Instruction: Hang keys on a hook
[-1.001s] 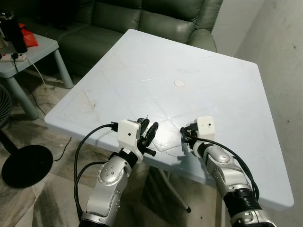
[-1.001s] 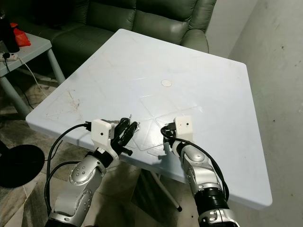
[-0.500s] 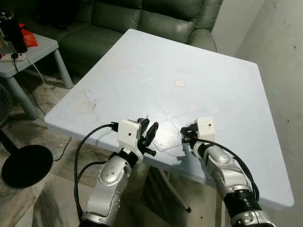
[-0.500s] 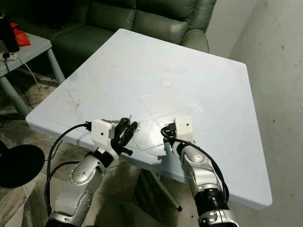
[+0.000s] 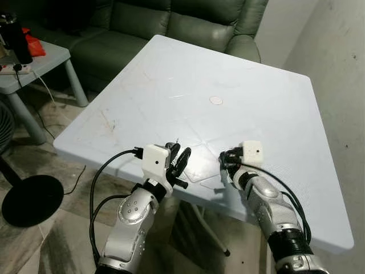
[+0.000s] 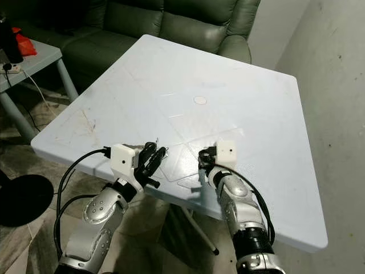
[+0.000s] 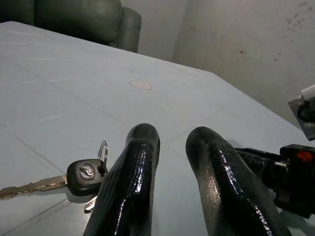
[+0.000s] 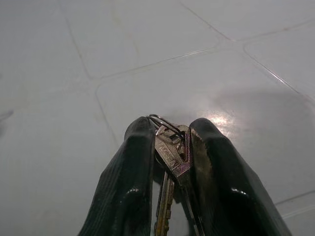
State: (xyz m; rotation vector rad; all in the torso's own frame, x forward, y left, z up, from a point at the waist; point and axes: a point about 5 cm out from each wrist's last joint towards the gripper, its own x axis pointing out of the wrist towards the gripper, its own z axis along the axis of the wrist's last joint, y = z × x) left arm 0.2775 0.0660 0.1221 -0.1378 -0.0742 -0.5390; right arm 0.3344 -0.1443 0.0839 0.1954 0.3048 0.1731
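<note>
While the left gripper (image 7: 170, 142) gapes, the right gripper (image 8: 170, 135) pinches keys (image 8: 172, 147)

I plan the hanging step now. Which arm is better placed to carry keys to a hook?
Probably the right. The right gripper is shut on a bunch of keys. The left gripper holds nothing; another key lies beside it on the table.

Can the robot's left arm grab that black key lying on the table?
Probably yes. The black key lies flat on the table just beside the left gripper, whose jaws are open, and nothing sits between them.
</note>
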